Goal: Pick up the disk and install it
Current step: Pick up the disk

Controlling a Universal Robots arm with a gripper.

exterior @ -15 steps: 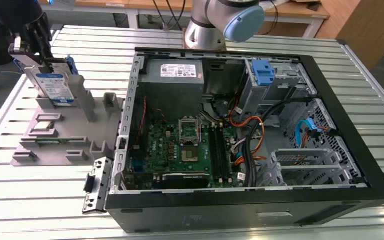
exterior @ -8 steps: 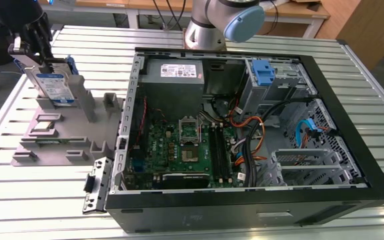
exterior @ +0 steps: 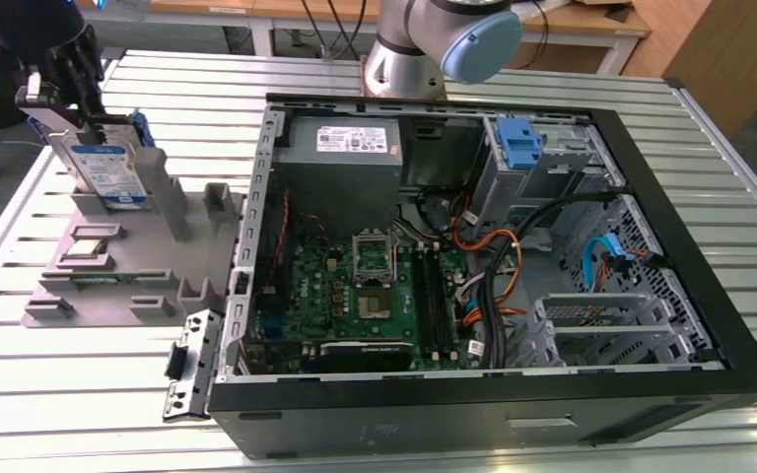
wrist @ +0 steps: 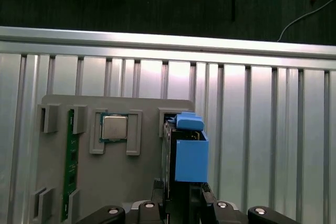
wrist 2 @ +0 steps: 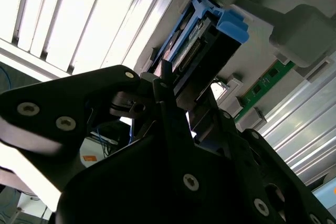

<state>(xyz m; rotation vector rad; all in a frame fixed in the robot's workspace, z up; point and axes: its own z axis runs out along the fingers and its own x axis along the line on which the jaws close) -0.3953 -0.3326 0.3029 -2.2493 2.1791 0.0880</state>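
Upright, flat silver blue-framed disk clenched in black pincer, at grey slotted holder.

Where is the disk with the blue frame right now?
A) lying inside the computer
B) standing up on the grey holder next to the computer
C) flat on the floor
B: the disk stands upright on the grey holder, outside the computer.

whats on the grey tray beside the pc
The silver hard drive in its blue carrier stands upright there, beside a square processor chip and a green memory stick. The drive's lower edge is hidden.
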